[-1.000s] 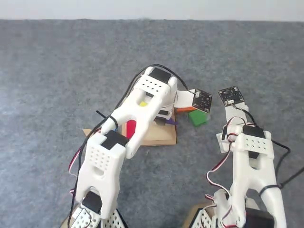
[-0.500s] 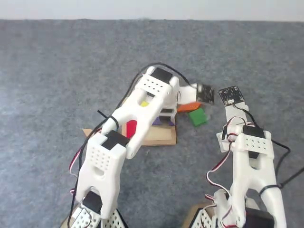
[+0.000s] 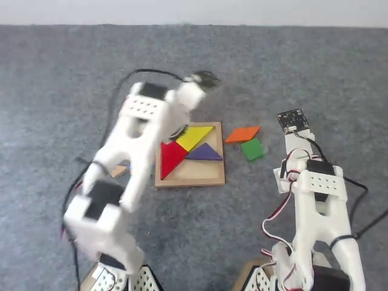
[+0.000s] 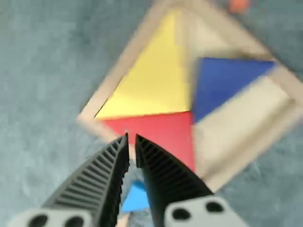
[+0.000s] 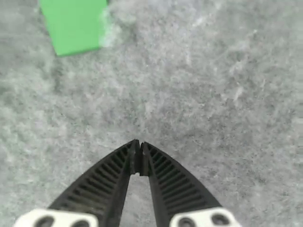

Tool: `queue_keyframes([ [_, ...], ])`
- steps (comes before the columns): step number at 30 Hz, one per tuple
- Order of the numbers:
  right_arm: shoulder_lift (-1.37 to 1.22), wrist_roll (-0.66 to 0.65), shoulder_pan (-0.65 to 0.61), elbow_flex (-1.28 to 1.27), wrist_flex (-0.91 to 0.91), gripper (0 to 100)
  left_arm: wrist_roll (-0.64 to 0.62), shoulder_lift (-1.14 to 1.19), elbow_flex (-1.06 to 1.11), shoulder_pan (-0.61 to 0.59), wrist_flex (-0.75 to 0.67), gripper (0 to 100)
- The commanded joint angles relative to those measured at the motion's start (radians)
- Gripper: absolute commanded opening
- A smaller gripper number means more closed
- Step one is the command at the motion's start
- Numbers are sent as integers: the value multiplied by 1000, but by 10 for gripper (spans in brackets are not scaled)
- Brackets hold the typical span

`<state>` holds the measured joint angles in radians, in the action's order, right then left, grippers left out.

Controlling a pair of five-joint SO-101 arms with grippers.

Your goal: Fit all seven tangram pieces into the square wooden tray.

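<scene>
The square wooden tray (image 3: 197,174) holds a yellow triangle (image 3: 194,137), a red triangle (image 3: 170,159) and a purple triangle (image 3: 204,153). An orange piece (image 3: 242,133) and a green piece (image 3: 252,149) lie on the carpet just right of the tray. In the left wrist view my left gripper (image 4: 131,140) hangs shut and empty above the red triangle (image 4: 163,135), near the tray's rim (image 4: 119,60), with a light blue piece (image 4: 136,196) under its fingers, outside the tray. My right gripper (image 5: 138,144) is shut over bare carpet, a short way from the green piece (image 5: 75,24).
Grey carpet covers the table all round. The left arm (image 3: 136,130) leans over the tray's left side and hides the carpet there. The right arm (image 3: 315,194) stands at the right, near the front edge. About half of the tray floor (image 4: 241,125) is bare.
The left arm has swung left, away from the orange and green pieces, uncovering the tray. The purple triangle now lies inside the tray. The right arm has kept still.
</scene>
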<state>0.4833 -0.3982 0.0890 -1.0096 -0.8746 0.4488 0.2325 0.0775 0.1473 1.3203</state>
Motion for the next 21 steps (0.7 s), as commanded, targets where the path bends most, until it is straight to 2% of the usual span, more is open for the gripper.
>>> queue_keyframes([
  [1,8,48,-51,78,5,7,-209,-345,320,-94,-221,13],
  [5,8,54,-130,133,-35,7,-313,-562,654,-51,-440,13],
  [7,8,80,-188,170,-41,7,-364,-608,740,-44,-519,13],
  [11,-10,126,-331,250,-2,7,-437,-583,765,-2,-537,13],
  [16,-90,198,-479,319,96,7,-568,-430,746,83,-537,13],
  [21,-242,207,-510,322,226,7,-638,-400,704,-5,-520,12],
])
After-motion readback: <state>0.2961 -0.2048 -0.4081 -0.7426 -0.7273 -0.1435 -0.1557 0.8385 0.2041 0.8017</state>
